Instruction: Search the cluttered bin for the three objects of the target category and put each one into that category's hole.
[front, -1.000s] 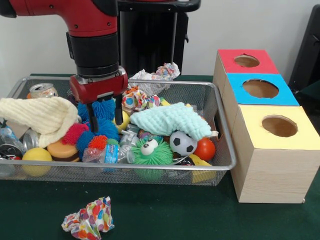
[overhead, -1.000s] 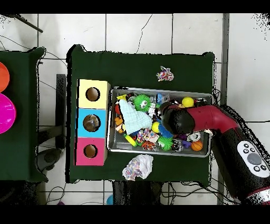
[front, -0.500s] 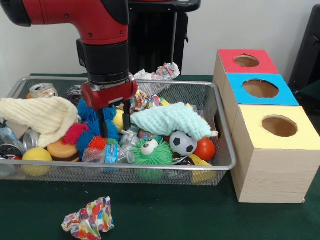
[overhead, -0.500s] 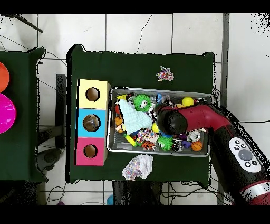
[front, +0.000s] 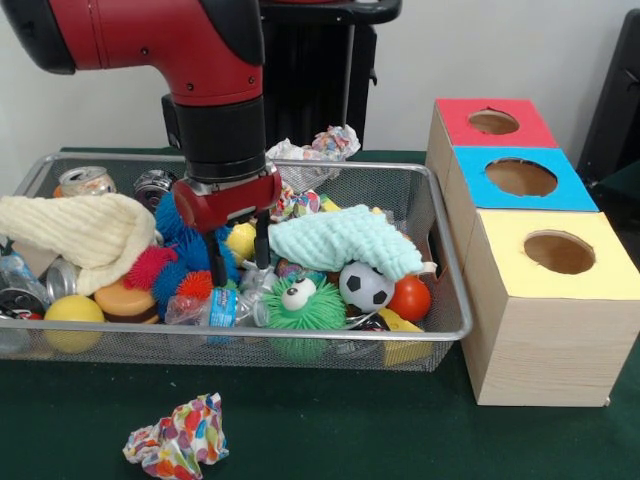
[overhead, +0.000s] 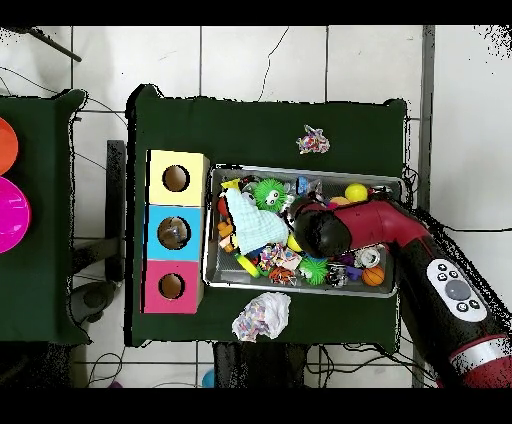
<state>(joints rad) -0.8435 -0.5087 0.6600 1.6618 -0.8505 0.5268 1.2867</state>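
Note:
My gripper (front: 238, 260) hangs open low inside the wire bin (front: 440, 250), its two black fingers (front: 213, 268) standing either side of a small yellow ball (front: 240, 240). Blue spiky balls (front: 185, 250) and a red spiky ball (front: 197, 285) lie just left of it. A mint cloth (front: 335, 240) lies to its right, above a soccer ball (front: 365, 287), a green spiky ball with eyes (front: 300, 300) and a red ball (front: 410, 297). The wooden box has a red hole (front: 493, 121), a blue hole (front: 521, 177) and a yellow hole (front: 558, 251). From overhead the arm (overhead: 345, 228) covers the gripper.
A cream cloth (front: 80, 230), cans (front: 85, 180), a yellow ball (front: 70, 315) and an orange disc (front: 125, 298) fill the bin's left end. One crumpled paper wad (front: 178, 437) lies on the green mat before the bin; another (front: 320, 145) lies behind it.
The gripper has moved right along the bin, from over the blue spiky balls to the yellow ball, and come down a little. Its fingers stay apart.

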